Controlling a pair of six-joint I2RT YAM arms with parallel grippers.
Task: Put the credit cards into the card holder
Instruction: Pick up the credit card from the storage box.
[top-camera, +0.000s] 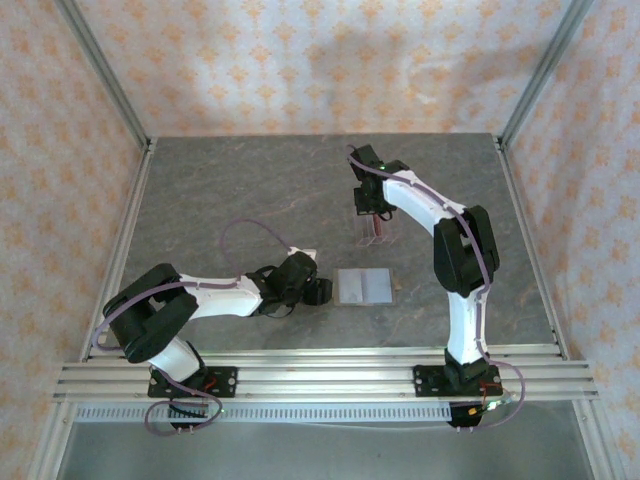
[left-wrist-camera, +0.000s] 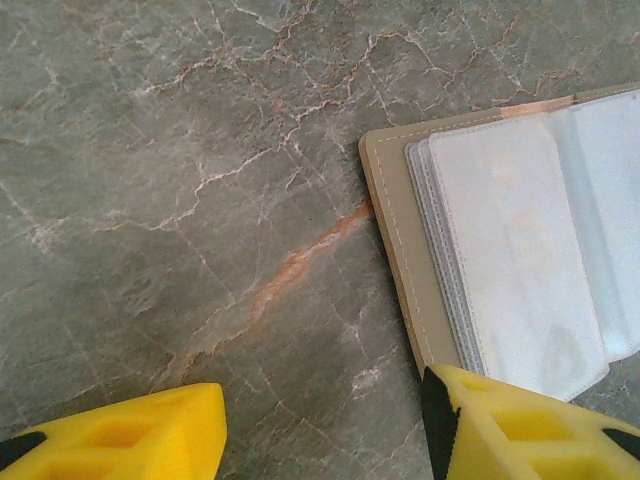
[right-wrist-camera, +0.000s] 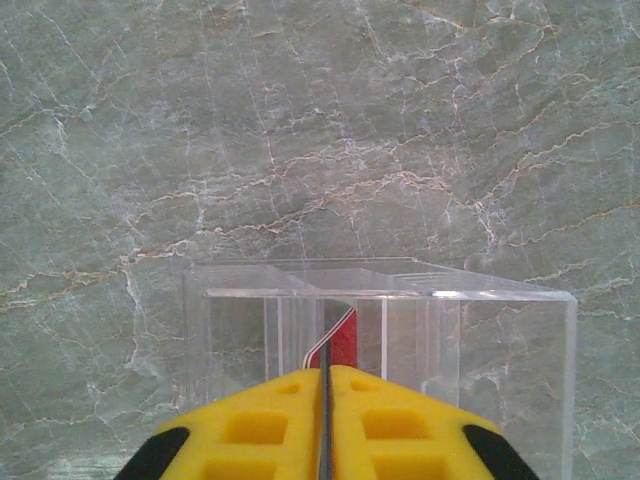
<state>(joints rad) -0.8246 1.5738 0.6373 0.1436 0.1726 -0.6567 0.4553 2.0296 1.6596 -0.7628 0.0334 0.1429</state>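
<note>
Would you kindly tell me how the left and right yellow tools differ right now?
The left yellow two-finger tool stands open, holding nothing; the right yellow two-finger tool is shut on a thin red card. The left one hangs over the grey stone table beside the open tan card holder; the right one sits at the clear plastic rack. Both have yellow fingers.

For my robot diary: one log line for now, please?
right claw: shut on card in rack | left claw: open by holder

2 white arms (top-camera: 215, 297), black joint housings, purple cables (top-camera: 255, 224), black base plates (top-camera: 195, 383), left gripper (left-wrist-camera: 322, 420) and right gripper (right-wrist-camera: 325, 378) with yellow hollow-celled fingers (right-wrist-camera: 260, 430)
</note>
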